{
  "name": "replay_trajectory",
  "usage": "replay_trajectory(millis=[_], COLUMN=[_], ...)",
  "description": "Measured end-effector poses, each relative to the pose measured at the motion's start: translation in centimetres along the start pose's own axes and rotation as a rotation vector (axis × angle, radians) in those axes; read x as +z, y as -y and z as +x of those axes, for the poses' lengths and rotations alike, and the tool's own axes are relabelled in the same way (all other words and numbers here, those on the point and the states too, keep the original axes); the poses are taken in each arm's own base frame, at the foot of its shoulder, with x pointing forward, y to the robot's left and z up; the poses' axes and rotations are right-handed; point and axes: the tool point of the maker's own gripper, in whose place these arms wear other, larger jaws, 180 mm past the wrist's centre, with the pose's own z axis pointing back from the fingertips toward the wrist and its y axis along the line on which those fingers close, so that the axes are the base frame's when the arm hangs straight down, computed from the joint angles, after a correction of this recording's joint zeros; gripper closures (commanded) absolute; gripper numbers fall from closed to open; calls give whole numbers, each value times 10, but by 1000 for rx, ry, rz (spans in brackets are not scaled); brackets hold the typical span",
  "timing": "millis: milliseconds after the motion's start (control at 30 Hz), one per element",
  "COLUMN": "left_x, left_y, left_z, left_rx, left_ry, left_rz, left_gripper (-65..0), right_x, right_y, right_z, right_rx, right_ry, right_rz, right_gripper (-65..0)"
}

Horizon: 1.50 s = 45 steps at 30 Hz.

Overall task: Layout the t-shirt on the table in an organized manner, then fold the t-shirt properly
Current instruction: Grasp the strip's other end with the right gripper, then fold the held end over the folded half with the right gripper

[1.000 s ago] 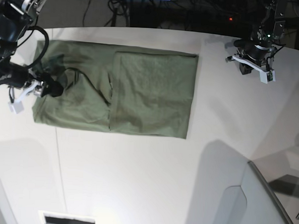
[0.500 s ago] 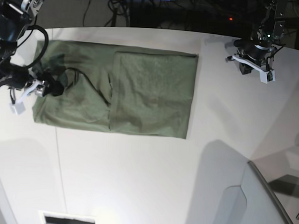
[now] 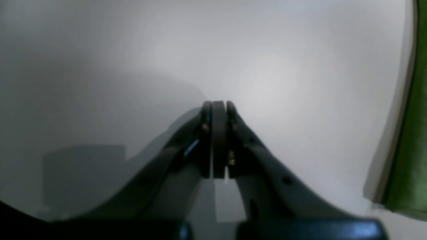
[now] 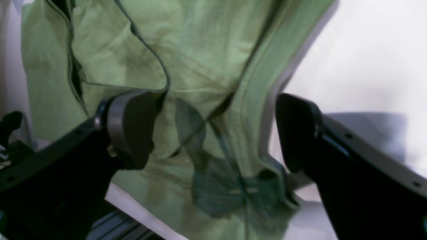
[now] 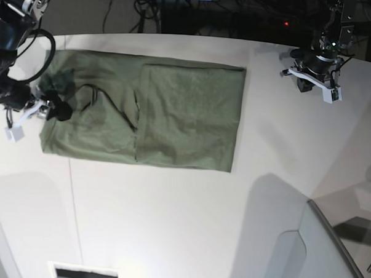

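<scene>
One limp, light olive t-shirt (image 5: 143,115), soft creased cotton partly folded flat on the smooth white desk (image 5: 169,224), lies under your right pincer (image 4: 213,133), whose jaws are spread over the ribbed collar, so pinch there, while your left pincer (image 3: 215,110), pressed together, rests beside the hem.

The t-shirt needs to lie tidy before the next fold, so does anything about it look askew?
Mostly tidy: the t-shirt lies as a flat rectangle on the table. Only its collar end, by the open right gripper, is rumpled, with creases and a dark curling seam.
</scene>
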Motion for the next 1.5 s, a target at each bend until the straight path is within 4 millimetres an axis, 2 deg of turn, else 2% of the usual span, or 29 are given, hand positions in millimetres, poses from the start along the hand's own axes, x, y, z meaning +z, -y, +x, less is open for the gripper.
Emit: replay_trajectory(millis=[367, 500, 667, 933, 1033, 1133, 1200, 1267, 1333, 1400, 1500], left_x=[0, -4, -5, -6, -6, -6, -7, -12, -19, -24, -28], left_y=[0, 3, -2, -2, -2, -2, 4, 16, 38, 59, 78], left_z=[0, 7, 0, 0, -1, -1, 0, 1, 2, 1, -1], left_rx=[0, 3, 4, 5, 5, 5, 19, 33, -58, -145, -168], left_ry=[0, 15, 1, -2, -2, -3, 6, 16, 23, 26, 63], left_rz=[-1, -5, 3, 6, 6, 5, -2, -16, -53, -90, -96], left_gripper=[0, 0, 0, 0, 0, 0, 0, 0, 0, 0, 0], right_x=[-3, -9, -22, -23, -23, -26, -28, -29, -30, -31, -33], right_y=[-5, -16, -41, -42, -41, -42, -44, -46, -47, -48, -48], right_z=[-8, -15, -17, -16, -16, -19, -23, -25, -27, -30, -39], right_rx=[-7, 65, 59, 61, 62, 54, 50, 48, 46, 40, 39], right_ry=[-32, -76, -49, -47, -47, -56, -66, -72, -76, -90, -126], right_rz=[2, 15, 90, 98, 94, 87, 93, 99, 100, 100, 94], right_gripper=[-558, -554, -552, -548, -480, -383, -356, -339, -284, -207, -50])
